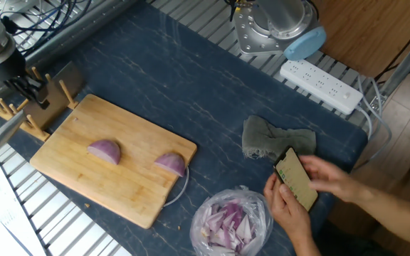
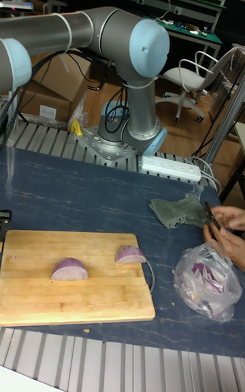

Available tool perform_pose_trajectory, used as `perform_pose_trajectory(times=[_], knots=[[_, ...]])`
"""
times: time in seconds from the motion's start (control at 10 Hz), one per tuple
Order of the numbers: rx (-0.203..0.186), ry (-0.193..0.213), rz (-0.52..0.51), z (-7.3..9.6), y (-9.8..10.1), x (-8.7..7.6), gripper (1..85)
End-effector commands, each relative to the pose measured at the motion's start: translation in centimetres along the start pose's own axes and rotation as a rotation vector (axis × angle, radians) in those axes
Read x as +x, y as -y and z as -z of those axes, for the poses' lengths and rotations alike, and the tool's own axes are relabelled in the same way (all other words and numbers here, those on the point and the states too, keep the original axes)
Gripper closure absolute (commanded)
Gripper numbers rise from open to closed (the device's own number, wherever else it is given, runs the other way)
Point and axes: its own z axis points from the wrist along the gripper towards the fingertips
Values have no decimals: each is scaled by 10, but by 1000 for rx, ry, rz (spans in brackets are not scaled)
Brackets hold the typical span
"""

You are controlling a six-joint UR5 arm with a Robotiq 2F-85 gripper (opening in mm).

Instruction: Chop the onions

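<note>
Dark blue marbled surface (image 1: 191, 92) fills most of what we're looking at, with a wooden cutting board (image 1: 119, 192) at about 8 o'clock carrying the two onions, one half (image 1: 104, 151) near the board's middle and the other (image 1: 171, 164) out by its 3 o'clock edge, both dome-up and apart. Our gripper (image 1: 27, 82) sits up at 10 o'clock over the wooden rack (image 1: 20, 117) holding the cleaver (image 1: 9, 129), and honestly we can't tell how wide the fingers are. Down around 5 o'clock there's a person's hands (image 1: 305, 188) on a phone (image 1: 295, 179), a grey rag (image 1: 269, 139) just above, and a clear bag of chopped bits (image 1: 232, 222).
</note>
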Motion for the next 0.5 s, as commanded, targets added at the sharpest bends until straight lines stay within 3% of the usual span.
perform_pose_trajectory(times=[0.0, 0.4], knots=[[-10, 11, -19, 0, -3, -3, 527], [8, 10, -32, -1, -1, -3, 607]])
